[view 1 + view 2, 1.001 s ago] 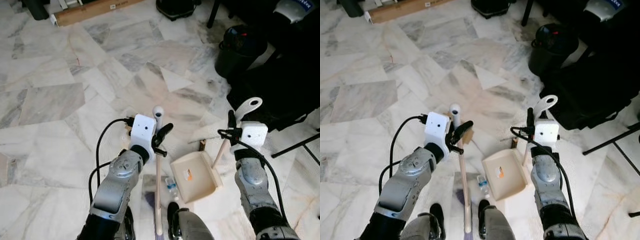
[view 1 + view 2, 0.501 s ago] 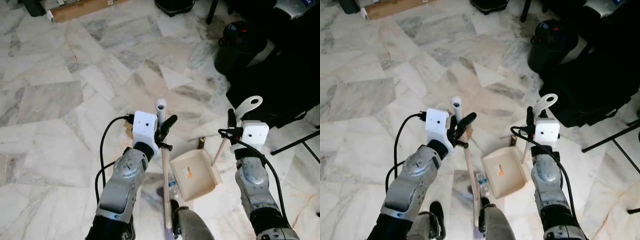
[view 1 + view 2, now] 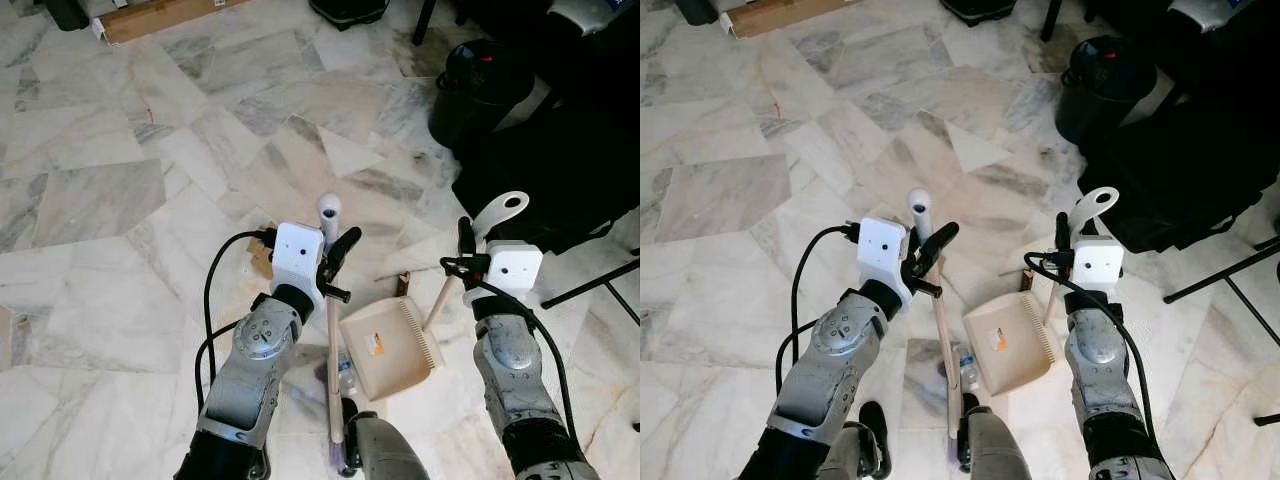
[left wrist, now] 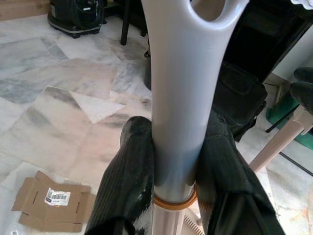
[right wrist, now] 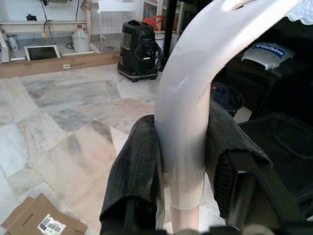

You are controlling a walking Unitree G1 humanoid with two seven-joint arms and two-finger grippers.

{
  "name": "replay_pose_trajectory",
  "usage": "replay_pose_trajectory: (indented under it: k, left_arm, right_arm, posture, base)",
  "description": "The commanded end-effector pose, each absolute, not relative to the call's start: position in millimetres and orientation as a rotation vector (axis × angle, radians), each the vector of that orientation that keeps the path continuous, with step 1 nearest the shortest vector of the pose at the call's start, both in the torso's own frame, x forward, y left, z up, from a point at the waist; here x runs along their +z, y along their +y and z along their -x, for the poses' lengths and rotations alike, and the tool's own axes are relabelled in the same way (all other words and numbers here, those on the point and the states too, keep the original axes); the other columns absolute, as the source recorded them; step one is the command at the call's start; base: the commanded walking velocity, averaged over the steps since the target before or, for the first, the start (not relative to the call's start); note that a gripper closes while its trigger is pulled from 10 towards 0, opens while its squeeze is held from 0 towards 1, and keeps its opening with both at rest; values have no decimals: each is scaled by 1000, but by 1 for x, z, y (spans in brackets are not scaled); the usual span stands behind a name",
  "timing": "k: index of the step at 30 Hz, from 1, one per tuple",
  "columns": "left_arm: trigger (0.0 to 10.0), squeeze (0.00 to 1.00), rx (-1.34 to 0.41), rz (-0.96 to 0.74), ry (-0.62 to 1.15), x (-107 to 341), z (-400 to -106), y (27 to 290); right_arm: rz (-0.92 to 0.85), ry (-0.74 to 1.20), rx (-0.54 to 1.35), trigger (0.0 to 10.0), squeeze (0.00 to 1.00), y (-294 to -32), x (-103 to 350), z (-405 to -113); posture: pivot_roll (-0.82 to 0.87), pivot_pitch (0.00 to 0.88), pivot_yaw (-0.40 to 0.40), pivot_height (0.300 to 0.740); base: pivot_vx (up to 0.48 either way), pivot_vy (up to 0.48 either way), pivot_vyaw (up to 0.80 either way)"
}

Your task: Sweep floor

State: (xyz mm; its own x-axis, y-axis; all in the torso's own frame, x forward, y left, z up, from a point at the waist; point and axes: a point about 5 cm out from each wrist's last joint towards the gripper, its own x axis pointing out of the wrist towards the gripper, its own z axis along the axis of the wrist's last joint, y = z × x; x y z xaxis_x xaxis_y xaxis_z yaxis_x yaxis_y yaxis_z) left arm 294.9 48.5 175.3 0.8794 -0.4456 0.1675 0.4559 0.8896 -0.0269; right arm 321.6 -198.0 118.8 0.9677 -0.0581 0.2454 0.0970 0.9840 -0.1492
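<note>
Holding the broom (image 3: pixel 331 330) near the top of its long pale stick, the left gripper (image 3: pixel 335 262) is pressing both black fingers (image 4: pixel 128 181) against the grey plastic end piece, just above an orange ring. The stick is going down almost straight from the gripper to the floor (image 3: pixel 120 200), and the purple bristles are touching the marble close to the robot's own feet. The right gripper (image 3: pixel 466 245) is clamping the white handle (image 5: pixel 188 122) of the dustpan (image 3: pixel 388 348) between its two fingers, below the loop at the handle's tip. The beige pan is sitting on the floor between the two arms, just beside the broom stick, and its toothed edge is facing the right arm. A small orange and white sticker is stuck inside the pan. A small clear bottle (image 3: pixel 962 366) is lying on the floor between the stick and the pan. A flattened piece of cardboard (image 4: pixel 53 208) is lying on the marble near the left gripper. Further away, a black round bin (image 3: pixel 478 95) is standing beside dark furniture, well apart from the dustpan, and a long cardboard box (image 3: pixel 165 15) is lying at the far edge of the floor.
</note>
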Motion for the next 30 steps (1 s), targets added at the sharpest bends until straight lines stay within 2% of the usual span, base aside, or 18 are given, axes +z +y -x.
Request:
replay_pose_trajectory:
  k: [1,4,12,15,25,30]
  left_arm:
    - [10000,0,-507,103,-152,172,-290,40]
    - [10000,0,-504,131,-152,172,-290,39]
    - [10000,0,-356,462,-95,169,-301,50]
    - [10000,0,-333,533,-89,170,-302,51]
    - [10000,0,-314,620,-82,169,-304,49]
    - [10000,0,-301,589,-148,177,-303,48]
  right_arm:
    - [132,-49,-89,10000,0,-201,79,-308]
    - [129,-54,-91,10000,0,-202,81,-308]
    - [79,-69,-112,10000,0,-205,87,-310]
    - [51,-85,-111,10000,0,-203,92,-310]
    - [24,-124,-47,10000,0,-194,108,-311]
    - [-20,-133,61,10000,0,-181,118,-312]
  posture:
    - [-133,400,-49,740]
    - [-136,403,-49,740]
    - [-132,406,-46,740]
    - [-128,407,-48,740]
    - [-138,412,-53,740]
    - [-154,413,-54,740]
  base:
    - [0,0,0]
    - [0,0,0]
    - [0,0,0]
    - [0,0,0]
    - [0,0,0]
    - [0,0,0]
